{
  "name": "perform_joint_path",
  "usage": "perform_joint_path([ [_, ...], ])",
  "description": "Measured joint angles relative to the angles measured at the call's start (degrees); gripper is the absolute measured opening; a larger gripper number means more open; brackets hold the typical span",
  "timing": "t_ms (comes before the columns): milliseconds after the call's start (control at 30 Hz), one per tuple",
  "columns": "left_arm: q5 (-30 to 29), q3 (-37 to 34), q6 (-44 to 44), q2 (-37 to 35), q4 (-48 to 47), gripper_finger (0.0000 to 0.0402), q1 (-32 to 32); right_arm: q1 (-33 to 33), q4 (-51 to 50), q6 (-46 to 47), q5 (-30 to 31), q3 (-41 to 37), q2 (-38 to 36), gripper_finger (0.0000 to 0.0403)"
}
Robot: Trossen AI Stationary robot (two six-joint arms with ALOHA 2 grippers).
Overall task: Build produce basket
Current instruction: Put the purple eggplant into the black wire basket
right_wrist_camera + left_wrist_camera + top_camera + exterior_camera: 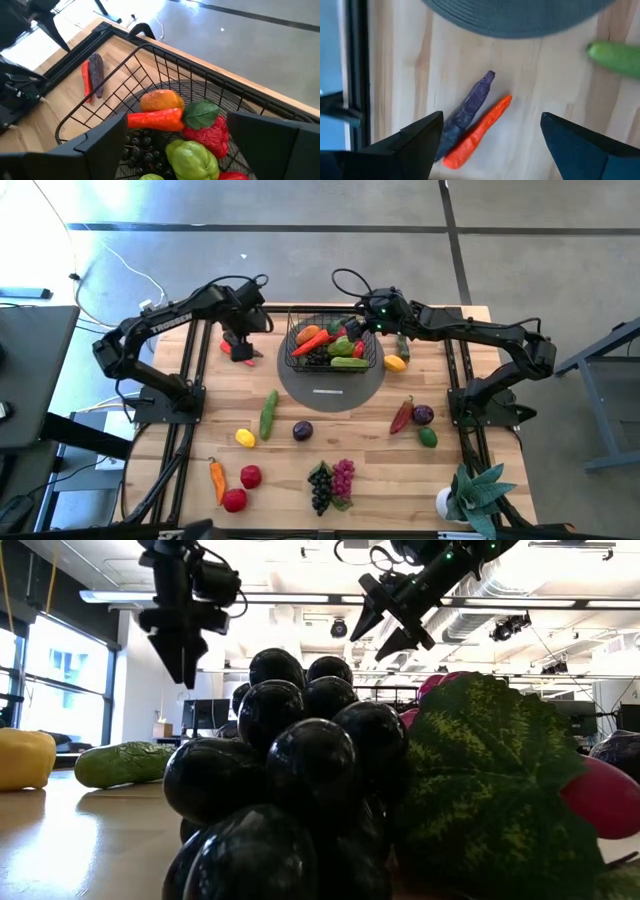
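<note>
The black wire basket (332,345) stands on a grey round disc (330,392) at the table's far middle. It holds an orange fruit (161,100), a red-orange pepper (155,120), a red pepper (210,134), a green pepper (192,155) and dark grapes (142,147). My right gripper (362,325) hovers open over the basket's far right part, also seen in its wrist view (175,145). My left gripper (240,345) is open above a red-orange chili (479,132) and a thin purple vegetable (467,112), which lie side by side on the table left of the basket.
Loose produce lies on the table: a cucumber (268,413), a lemon (245,437), tomatoes (250,476), dark grapes (320,487), purple grapes (343,477), a red chili (401,416), an eggplant (423,414) and a yellow fruit (395,363). A potted plant (470,495) stands at the near right corner.
</note>
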Motion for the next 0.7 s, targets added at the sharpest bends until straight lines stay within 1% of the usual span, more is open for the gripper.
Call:
perform_joint_path([
  [167, -3.3, 0.0, 6.1, 4.3, 0.0, 0.0326, 0.0, 0.0, 0.0, 1.4, 0.0, 0.0, 0.0, 0.0323],
  [367, -7.9, -0.5, 6.9, 9.5, 0.4, 0.0326, 0.7, 0.1, -0.1, 1.4, 0.0, 0.0, 0.0, 0.0323],
  [467, -7.4, -2.3, 5.2, 10.6, 1.8, 0.0326, 2.6, 0.2, -0.1, 1.4, 0.0, 0.0, 0.0, 0.0323],
  [567, -4.9, -4.0, 4.0, 11.5, 3.2, 0.0326, 4.6, 0.2, -0.2, 1.4, 0.0, 0.0, 0.0, 0.0323],
  [700, -4.1, -5.6, 5.4, 12.1, 5.6, 0.0326, 6.3, 0.2, -0.2, 1.5, 0.0, 0.0, 0.0, 0.0323],
])
